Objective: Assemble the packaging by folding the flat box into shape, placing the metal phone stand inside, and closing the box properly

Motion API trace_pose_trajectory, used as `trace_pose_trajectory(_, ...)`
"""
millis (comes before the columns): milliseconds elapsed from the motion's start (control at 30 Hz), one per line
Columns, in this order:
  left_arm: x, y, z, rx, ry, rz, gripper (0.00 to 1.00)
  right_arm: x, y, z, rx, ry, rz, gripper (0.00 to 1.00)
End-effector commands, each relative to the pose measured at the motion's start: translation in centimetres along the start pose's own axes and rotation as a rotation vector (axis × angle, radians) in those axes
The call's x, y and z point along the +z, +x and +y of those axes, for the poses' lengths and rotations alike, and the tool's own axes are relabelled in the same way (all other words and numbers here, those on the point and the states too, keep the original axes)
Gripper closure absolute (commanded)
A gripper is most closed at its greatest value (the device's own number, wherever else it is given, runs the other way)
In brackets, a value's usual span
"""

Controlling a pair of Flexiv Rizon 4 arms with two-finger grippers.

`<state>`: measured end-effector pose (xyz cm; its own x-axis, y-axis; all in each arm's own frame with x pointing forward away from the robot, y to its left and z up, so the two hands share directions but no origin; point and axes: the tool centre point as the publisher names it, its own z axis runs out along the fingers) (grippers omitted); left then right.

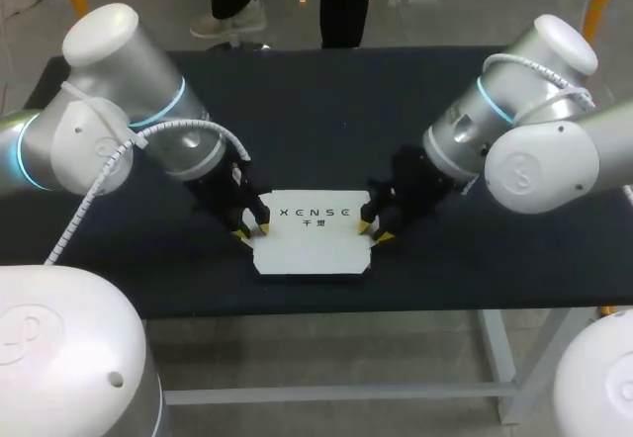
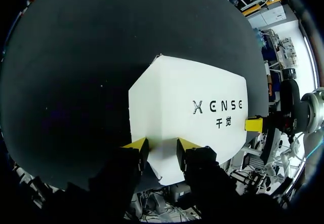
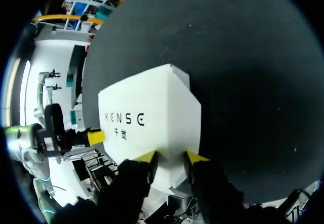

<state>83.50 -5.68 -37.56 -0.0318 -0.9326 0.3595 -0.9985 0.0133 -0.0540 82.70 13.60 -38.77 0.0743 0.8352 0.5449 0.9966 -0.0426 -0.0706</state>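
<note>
Closest to the head camera sit my two white bases, the left base and the right base, at the near corners. Beyond them is one worktop, a plain dark, matte surface.

One white box lies on it, in the middle and close to the near edge. It is folded into a low shape, with a flat top and a side wall that shows in both wrist views. The top carries dark lettering in two short lines, the larger line farther from me.

I have two arms at it. The left arm comes in from the left and has the left gripper at the box's left end. The right arm comes in from the right with the right gripper at the right end. Each pair of fingers stands parted, yellow tips down at the box's end. White card shows between them, and each pair is part shut around it. That makes four yellow tips in all.
</note>
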Motion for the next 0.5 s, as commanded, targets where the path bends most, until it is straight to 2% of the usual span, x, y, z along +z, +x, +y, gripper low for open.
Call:
trace_pose_trajectory(33, 0.51, -0.09, -0.02, 0.000, 0.000, -0.004, 0.59, 0.16, -0.10, 0.12, -0.001, 0.007, 0.005, 0.60)
trace_pose_trajectory(233, 0.51, -0.09, -0.02, 0.000, 0.000, -0.004, 0.54, 0.16, -0.10, 0.12, -0.001, 0.007, 0.005, 0.60)
trace_pose_trajectory(500, 0.51, -0.09, -0.02, 0.000, 0.000, -0.004, 0.57, 0.16, -0.10, 0.12, -0.001, 0.007, 0.005, 0.60)
